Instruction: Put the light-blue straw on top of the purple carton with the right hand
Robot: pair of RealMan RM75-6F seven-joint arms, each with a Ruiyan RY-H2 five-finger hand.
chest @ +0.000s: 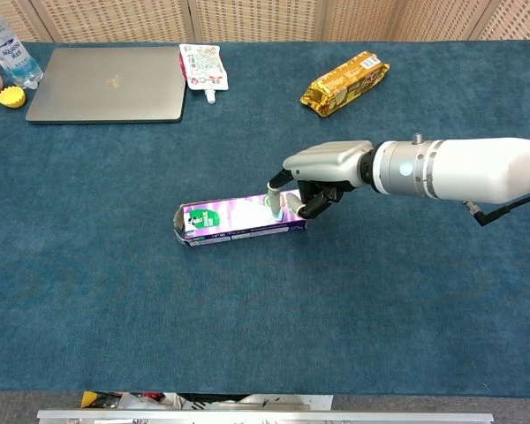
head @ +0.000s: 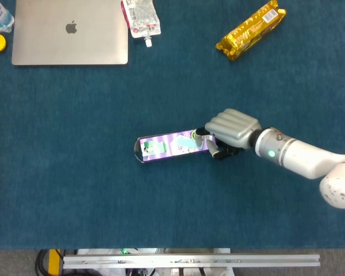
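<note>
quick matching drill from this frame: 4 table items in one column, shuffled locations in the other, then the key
Things:
1. laptop
2. gold snack pack
3. purple carton
4. yellow cap

Places:
A. lying on its side mid-table, the right robot hand at its right end
B. far left edge, left of the laptop
C. far side, right of centre
D. far left area, lid closed

Pairs: 1-D, 2-C, 3-A, 4-B
</note>
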